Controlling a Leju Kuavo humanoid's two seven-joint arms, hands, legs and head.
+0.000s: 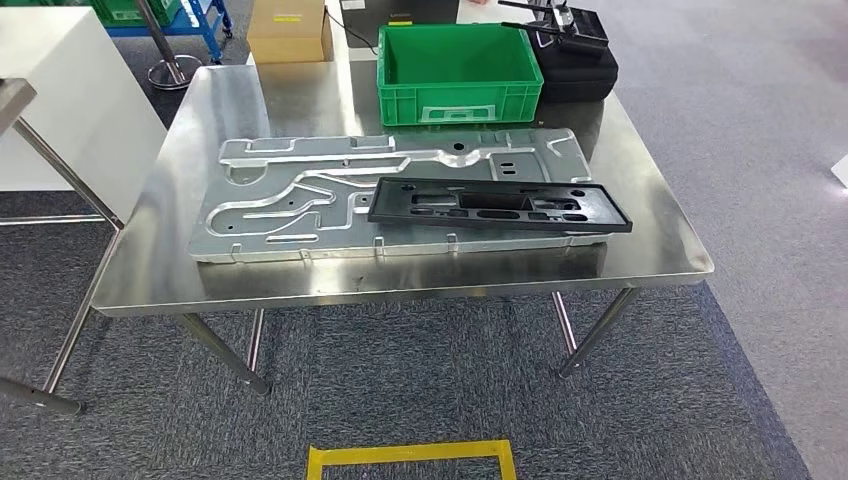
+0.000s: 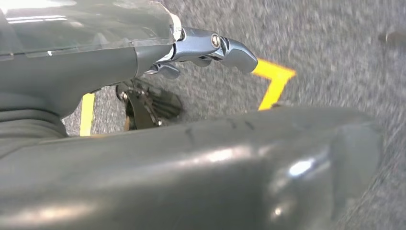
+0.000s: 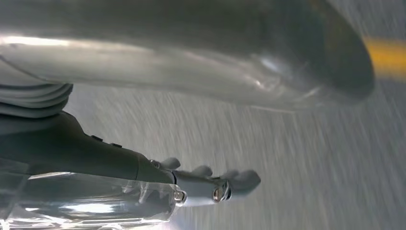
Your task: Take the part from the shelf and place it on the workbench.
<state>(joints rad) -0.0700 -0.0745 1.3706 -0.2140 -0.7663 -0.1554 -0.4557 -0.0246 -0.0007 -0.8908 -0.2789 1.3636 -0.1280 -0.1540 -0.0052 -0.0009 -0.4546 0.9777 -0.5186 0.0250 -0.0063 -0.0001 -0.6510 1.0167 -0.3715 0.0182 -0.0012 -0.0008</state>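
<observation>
- Two hands of ours hang over grey carpet: the left hand (image 2: 201,52) has its fingers (image 2: 237,51) stretched out and apart with nothing in them, and the right hand (image 3: 206,184) likewise has its fingers (image 3: 244,179) extended and holds nothing.
- Nearest in the head view, at the bottom centre of the frame, we see a yellow floor marking (image 1: 410,455).
- Beyond it, in the middle of the frame, stands the steel workbench (image 1: 660,250).
- On it lies a large silver metal plate (image 1: 280,200), and the black part (image 1: 500,204) rests flat on that plate's right half, right of centre.
- Farther back, upper centre, a green bin (image 1: 458,75) sits on the bench.
- Behind the bin we see a cardboard box (image 1: 290,30) at upper left and a black case (image 1: 580,65) at upper right.
</observation>
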